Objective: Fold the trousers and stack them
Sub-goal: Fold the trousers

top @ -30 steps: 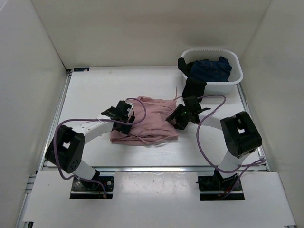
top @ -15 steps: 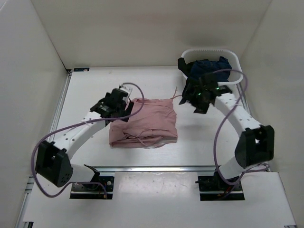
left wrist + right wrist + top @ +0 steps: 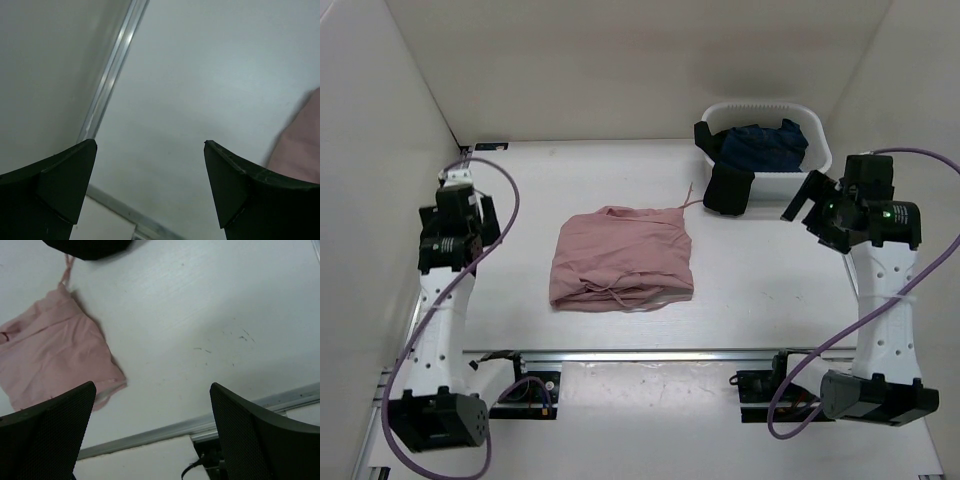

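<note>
Near, left of frame: left gripper, claw spread wide, nothing held, over the bare table.

Near, right of frame: right gripper, claw likewise parted and empty.

Centre: the trousers, dusty pink, folded to a compact rectangle lying flat, well apart from both grippers. A drawstring trails from the upper right corner.

Handling, judged: soft, light and limp, so the layers are liable to slip open. Pinch through all layers at two corners of one folded edge.

Far, upper right: white basket holding a navy garment, with a black garment hanging over its left end onto the table.
</note>
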Controlling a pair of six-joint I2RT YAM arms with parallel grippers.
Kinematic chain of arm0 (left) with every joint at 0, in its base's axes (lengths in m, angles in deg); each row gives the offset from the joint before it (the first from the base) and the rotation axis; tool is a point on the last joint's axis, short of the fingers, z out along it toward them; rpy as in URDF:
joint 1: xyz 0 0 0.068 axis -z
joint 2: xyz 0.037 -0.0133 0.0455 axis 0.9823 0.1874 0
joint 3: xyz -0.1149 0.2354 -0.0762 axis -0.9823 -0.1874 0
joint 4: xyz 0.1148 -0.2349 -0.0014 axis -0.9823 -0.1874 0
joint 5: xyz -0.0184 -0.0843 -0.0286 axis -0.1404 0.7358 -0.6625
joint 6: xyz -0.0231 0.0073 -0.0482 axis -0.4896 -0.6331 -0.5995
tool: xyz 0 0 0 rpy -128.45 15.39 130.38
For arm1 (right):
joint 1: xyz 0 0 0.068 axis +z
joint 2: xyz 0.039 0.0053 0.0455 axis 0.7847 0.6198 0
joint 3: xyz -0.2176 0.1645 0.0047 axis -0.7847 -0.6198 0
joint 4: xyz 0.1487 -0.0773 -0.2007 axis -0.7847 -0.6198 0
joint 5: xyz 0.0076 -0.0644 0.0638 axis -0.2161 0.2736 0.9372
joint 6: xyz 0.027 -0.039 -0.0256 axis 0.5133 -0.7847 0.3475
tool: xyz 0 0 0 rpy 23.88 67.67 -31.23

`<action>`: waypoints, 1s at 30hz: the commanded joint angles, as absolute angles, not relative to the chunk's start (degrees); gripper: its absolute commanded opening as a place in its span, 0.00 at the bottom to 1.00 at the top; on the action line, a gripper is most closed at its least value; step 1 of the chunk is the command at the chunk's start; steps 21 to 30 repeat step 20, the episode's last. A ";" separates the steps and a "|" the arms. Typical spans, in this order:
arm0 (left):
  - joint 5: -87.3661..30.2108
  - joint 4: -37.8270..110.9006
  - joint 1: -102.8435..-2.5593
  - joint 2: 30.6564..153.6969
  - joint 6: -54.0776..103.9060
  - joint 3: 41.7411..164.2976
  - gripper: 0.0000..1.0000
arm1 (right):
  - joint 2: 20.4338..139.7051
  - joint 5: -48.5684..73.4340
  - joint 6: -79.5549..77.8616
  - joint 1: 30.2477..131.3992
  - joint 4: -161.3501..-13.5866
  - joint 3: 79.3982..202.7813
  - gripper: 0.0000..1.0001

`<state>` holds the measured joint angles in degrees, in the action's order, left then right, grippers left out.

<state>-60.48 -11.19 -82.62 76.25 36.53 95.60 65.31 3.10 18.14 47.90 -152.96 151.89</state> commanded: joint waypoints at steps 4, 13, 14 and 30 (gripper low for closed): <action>-56.60 -17.42 -90.45 71.00 36.49 89.91 1.00 | 66.58 4.17 15.89 47.21 -155.17 148.25 0.99; -54.94 -17.42 -92.82 70.47 36.49 91.41 1.00 | 65.44 3.57 15.28 47.21 -154.37 146.23 0.99; -54.25 -17.42 -92.82 70.47 36.49 91.41 1.00 | 65.43 2.87 15.28 47.21 -154.37 146.23 0.99; -50.64 -18.48 -93.97 69.94 36.49 91.41 1.00 | 63.51 1.28 14.22 47.21 -153.07 144.56 0.99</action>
